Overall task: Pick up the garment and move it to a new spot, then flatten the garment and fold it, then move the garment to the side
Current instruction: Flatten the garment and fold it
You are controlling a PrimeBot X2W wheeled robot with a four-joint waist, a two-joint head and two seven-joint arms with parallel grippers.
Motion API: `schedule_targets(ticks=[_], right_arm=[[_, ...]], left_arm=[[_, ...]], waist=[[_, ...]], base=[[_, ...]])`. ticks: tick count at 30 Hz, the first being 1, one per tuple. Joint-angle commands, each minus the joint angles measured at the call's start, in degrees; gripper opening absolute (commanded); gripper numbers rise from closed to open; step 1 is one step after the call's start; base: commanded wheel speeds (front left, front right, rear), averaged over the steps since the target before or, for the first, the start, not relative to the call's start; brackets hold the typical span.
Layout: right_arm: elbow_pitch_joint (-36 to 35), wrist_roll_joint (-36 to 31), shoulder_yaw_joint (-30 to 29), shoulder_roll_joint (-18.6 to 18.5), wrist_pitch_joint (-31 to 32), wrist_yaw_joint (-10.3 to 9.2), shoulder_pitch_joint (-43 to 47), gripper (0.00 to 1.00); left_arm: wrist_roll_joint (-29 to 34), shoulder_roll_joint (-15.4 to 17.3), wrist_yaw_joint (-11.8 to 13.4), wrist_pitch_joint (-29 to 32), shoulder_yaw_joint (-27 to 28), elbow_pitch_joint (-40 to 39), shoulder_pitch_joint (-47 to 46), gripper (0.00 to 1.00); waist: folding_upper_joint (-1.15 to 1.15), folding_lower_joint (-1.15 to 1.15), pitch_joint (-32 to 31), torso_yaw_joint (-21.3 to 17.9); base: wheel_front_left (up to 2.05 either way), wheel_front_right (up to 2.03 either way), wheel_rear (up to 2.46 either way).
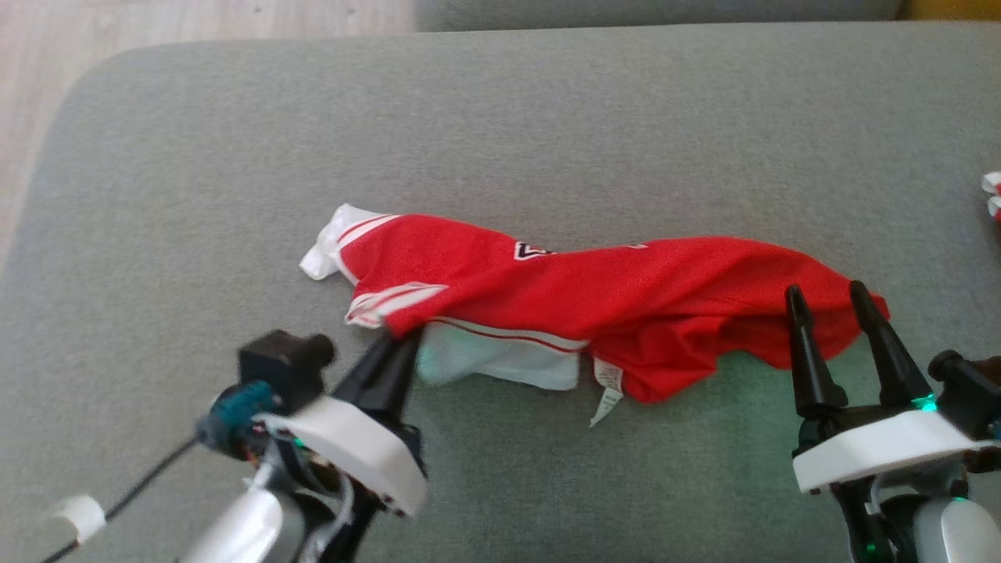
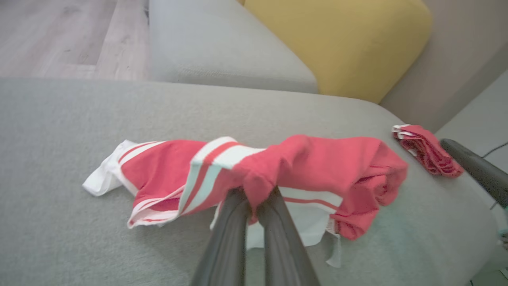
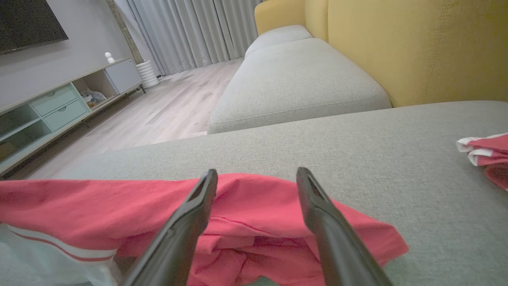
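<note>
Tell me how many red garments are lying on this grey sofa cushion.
2. A crumpled red-and-white jersey lies mid-cushion, pinched by the left claw; a small folded red-and-white garment sits at the right edge of the grey fabric cushion. More could lie beyond view.

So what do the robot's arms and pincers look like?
The left gripper and right gripper each have two long tapering black fingers on a rounded white shell, then a silvery forearm. A boxy black camera and thin black cable sit by the left one; a green light glows on the right.
</note>
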Motion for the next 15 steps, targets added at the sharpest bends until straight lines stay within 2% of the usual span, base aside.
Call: schedule_targets(ticks=[1,5,10,15], right_arm=[[-1.8,0.3,1.4,-0.3,-0.6,-0.04,-1.8,1.0],[-1.6,0.7,1.6,-0.3,-0.7,-0.04,-2.4,1.0],[-1.0,1.0,1.5,-0.3,-1.0,-0.04,-3.2,1.0],[-0.4,1.1,1.4,-0.3,-1.2,-0.04,-3.7,1.0]], left_arm=[[-1.7,0.3,0.0,-0.8,3.9,1.2,-1.7,0.0],[-5.2,-1.5,-0.5,-2.7,6.9,9.5,-3.0,0.0],[-9.0,-4.6,-2.7,-5.8,10.1,19.9,-7.1,0.0],[-10.4,-6.4,-5.4,-9.3,12.4,28.6,-13.1,0.0]], waist=[[0.0,0.0,0.9,-1.3],[0.0,0.0,2.2,-3.2],[0.0,0.0,3.8,-5.2],[0.0,0.0,4.6,-6.2]], base=[[0.0,0.0,0.0],[0.0,0.0,0.0],[0.0,0.0,0.0],[0.0,0.0,0.0]])
